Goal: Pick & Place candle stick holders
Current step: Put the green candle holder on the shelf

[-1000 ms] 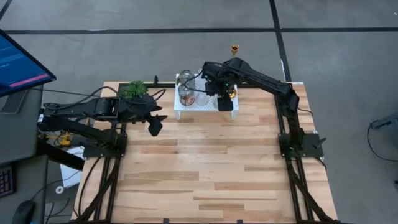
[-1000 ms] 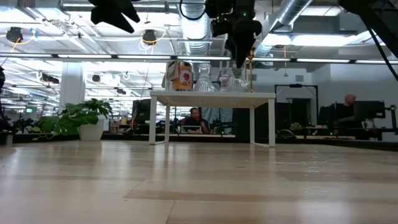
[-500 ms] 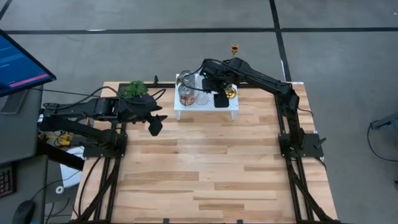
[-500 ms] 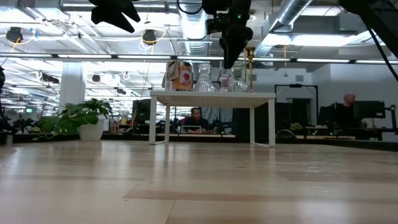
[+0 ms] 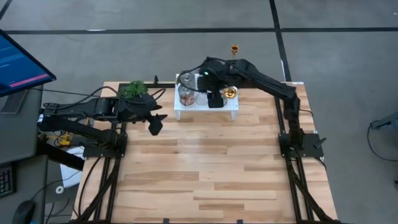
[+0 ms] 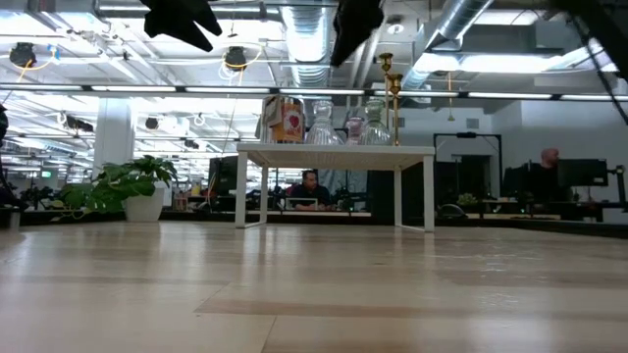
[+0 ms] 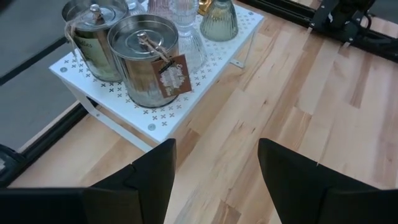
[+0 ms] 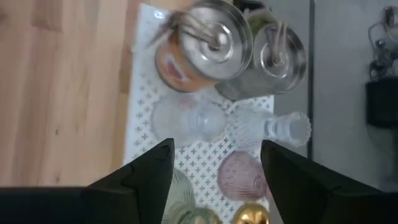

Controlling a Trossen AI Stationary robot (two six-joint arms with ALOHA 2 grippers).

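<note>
The right gripper, jaws released, is hovering over the white rack holding two tins, glass vases and two tall gold candle stick holders at its 3 o'clock end, while the left gripper, also released, is waiting at 9 o'clock.

You have a wooden table made of light planks. At its far side stands a little white rack with small cross-shaped holes in its top. On the rack you can see two shiny tin cans side by side, each with a lid and a tag on string. Next to the cans are clear glass vases, a pink glass vase and a greenish one. A green leafy plant sits near the table's far left corner. A screen glows at your left.
</note>
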